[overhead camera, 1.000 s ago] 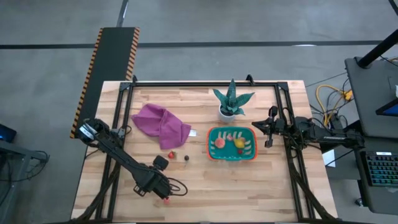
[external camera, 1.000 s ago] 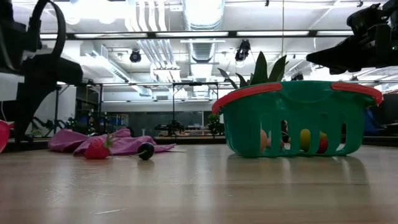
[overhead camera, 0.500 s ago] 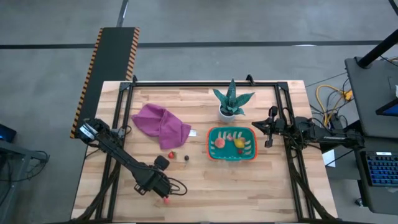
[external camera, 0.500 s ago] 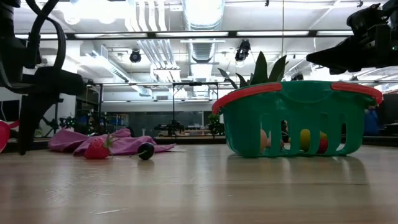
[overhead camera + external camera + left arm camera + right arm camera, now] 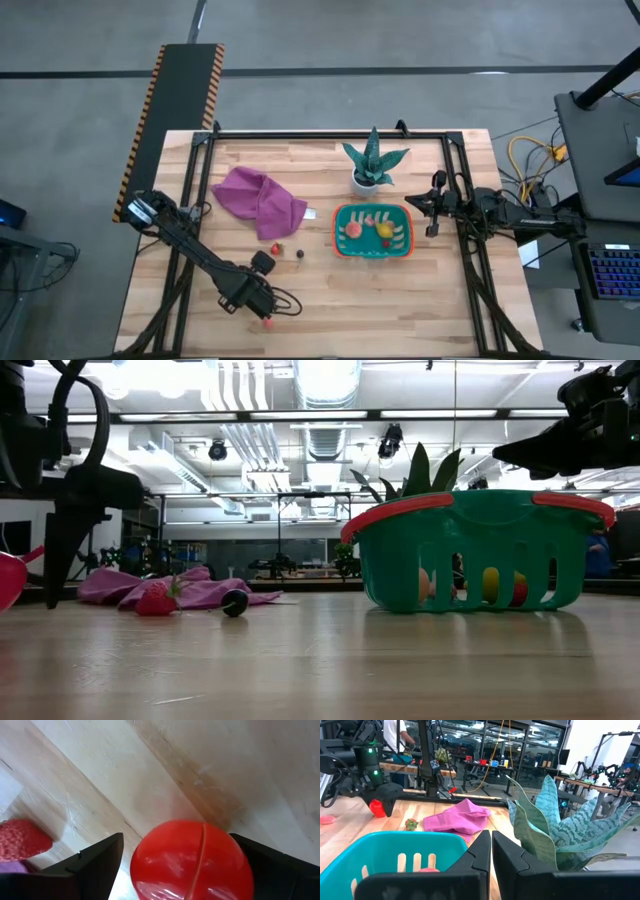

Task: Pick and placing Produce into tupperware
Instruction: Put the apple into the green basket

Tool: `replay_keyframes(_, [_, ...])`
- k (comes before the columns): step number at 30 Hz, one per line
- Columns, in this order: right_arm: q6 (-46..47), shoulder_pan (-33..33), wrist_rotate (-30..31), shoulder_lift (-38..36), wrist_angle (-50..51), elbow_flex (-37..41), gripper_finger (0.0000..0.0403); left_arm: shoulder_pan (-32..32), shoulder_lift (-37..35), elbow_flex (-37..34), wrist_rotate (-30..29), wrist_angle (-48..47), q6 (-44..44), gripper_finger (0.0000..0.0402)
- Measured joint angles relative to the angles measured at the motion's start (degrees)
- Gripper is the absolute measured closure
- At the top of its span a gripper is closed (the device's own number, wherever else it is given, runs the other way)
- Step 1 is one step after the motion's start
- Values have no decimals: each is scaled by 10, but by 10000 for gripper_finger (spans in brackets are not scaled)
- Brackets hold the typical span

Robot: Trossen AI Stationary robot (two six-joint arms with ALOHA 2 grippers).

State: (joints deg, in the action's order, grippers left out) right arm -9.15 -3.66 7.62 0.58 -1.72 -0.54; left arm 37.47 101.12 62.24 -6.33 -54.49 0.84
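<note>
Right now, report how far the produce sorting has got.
Done: a few pieces, peach, yellow and red, lie in the tupperware. In hand: the left gripper straddles a red ball at the table's front. Left: the strawberry and a dark piece beside the purple cloth. The right gripper waits by the tub.

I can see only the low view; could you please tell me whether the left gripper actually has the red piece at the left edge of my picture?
Observer: In the left wrist view, the red ball sits between the open fingers of the left gripper, with a gap on one side, so it is not clamped.
Operator: Thank you. Is the right gripper holding anything?
Observer: No. The right wrist view shows the right gripper shut with nothing in it.
Operator: And where does it hang?
Observer: From above, it is beside the right end of the teal tub, not over it.
</note>
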Motion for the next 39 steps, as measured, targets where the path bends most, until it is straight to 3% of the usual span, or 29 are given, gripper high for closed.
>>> replay_keyframes(9, [0, 0, 0, 0, 0, 0, 394, 0, 0, 0, 0, 0, 32, 67])
replay_keyframes(21, [-1, 0, 0, 0, 2, 0, 394, 0, 0, 0, 2, -1, 41, 147])
replay_keyframes(39, [-1, 0, 0, 0, 2, 0, 394, -1, 0, 23, 2, -34, 40, 149])
